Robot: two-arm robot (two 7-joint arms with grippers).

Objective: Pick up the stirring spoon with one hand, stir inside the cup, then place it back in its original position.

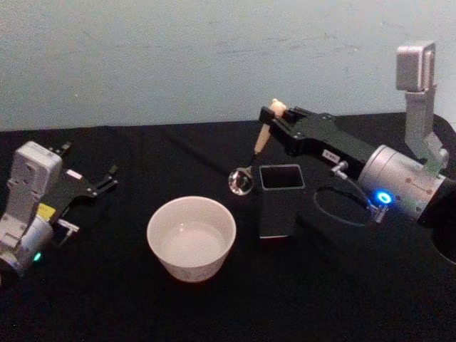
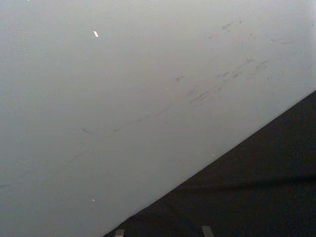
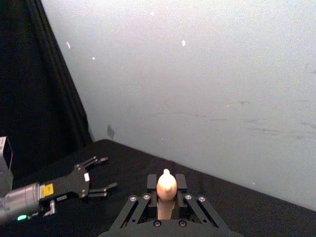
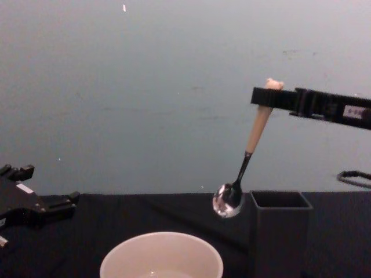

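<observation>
A: Head camera?
B: The right end effector clamps the stirring spoon by its handle. The bowl hangs just beside the holder, behind the cup. The left end effector sits open over the desk's left side.
A: Right wrist?
B: Bear head pinched between the fingers.
A: Chest?
B: Spoon tilted, bowl level with the holder's rim.

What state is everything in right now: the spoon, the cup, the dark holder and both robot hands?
stirring spoon: held in the air, tilted, bowl downward, just left of the holder's rim.
cup: upright on the table, spoon not in it.
holder: upright, spoon not in it.
right hand: shut on the spoon's handle.
left hand: open, idle at the left, holding nothing.
</observation>
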